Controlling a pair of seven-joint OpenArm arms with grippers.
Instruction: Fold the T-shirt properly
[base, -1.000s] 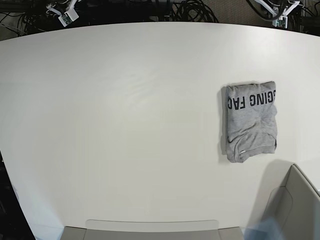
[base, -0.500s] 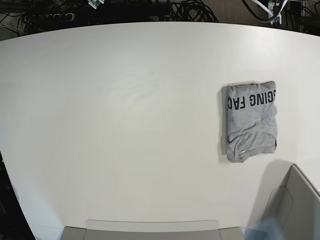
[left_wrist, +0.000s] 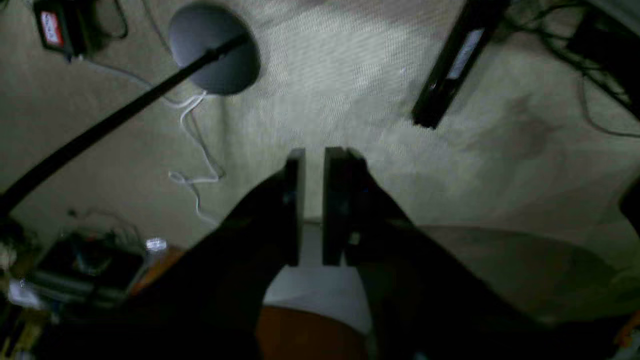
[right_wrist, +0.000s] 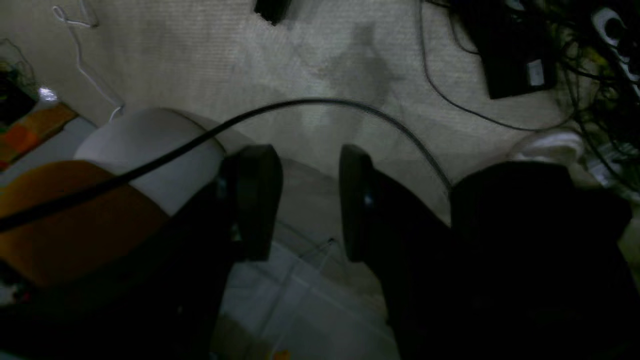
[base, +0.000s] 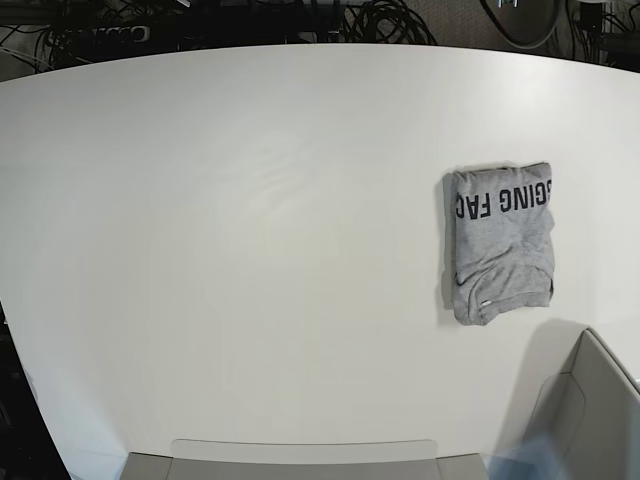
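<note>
Lying on the right side of the white tabletop (base: 250, 250), the T-shirt (base: 500, 243) is folded into a compact rectangle, black lettering showing along its far edge. Both arms are out of the base view. The left tool (left_wrist: 311, 205) points at carpet, jaws nearly together, holding nothing; the right tool (right_wrist: 300, 200) stands moderately open, also empty. Judged soft, light and limp, the fabric would slump if lifted; pinching at doubled edges or corners seems soundest.

Base view bright, edges bowed; both wrist views dim and blurred.
</note>
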